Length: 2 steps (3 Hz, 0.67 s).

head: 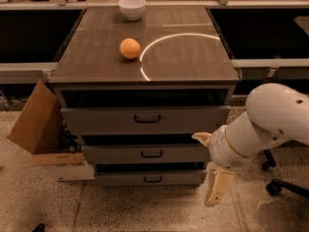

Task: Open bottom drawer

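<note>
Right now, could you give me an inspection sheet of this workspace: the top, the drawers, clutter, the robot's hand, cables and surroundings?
Surface: dark cabinet top, carrying an orange and a white bowl.
Job's things: bottom drawer, looks shut; nothing touches its handle.
Clutter: open cardboard box on the floor, left of the cabinet.
Grippers: gripper, low by the cabinet's right front corner, beside the two lower drawers, well right of the handle.
Cables: dark ones on the bench behind, at the left.
Surroundings: speckled floor; chair wheels at right.
</note>
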Each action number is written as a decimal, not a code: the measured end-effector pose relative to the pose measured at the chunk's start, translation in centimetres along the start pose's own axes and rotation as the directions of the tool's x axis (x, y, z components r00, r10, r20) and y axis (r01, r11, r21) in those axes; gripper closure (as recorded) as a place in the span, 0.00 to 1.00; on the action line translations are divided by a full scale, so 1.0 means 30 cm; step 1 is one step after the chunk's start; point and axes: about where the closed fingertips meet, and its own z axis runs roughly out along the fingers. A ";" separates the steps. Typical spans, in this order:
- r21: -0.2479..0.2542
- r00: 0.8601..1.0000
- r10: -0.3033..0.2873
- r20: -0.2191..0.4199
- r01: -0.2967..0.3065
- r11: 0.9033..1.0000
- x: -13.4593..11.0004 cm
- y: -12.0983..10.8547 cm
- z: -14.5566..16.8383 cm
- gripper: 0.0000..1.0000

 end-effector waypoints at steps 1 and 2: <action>-0.047 0.998 -0.058 -0.003 0.057 0.997 0.069 0.014 0.191 0.00; -0.104 0.994 -0.088 0.057 0.094 0.990 0.140 0.038 0.395 0.00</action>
